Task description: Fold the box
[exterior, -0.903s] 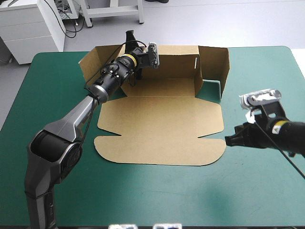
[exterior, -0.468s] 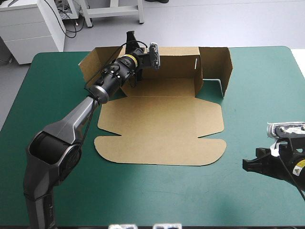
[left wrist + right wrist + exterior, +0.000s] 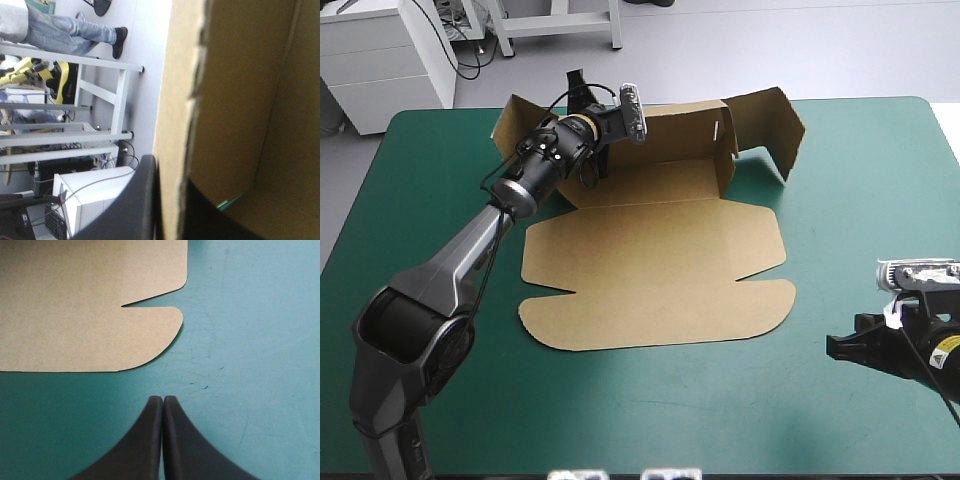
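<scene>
Pinches an upright far wall (image 3: pixel 225 100) of the box (image 3: pixel 655 265) in the left gripper (image 3: pixel 171 202), likely to steady it for tucking; parks the right gripper (image 3: pixel 163 401), pressed together, above the teal-green cover (image 3: pixel 240 340), clear of the flat lid (image 3: pixel 75 305) just ahead.

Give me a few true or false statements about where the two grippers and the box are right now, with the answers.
1. The left gripper has its jaws shut on the box at its raised far wall. True.
2. The right gripper holds the box. False: jaws shut on nothing, above the bare teal-green cover.
3. The near panel lies flat. True.
4. The far right flap lies flat. False: it stands raised.
</scene>
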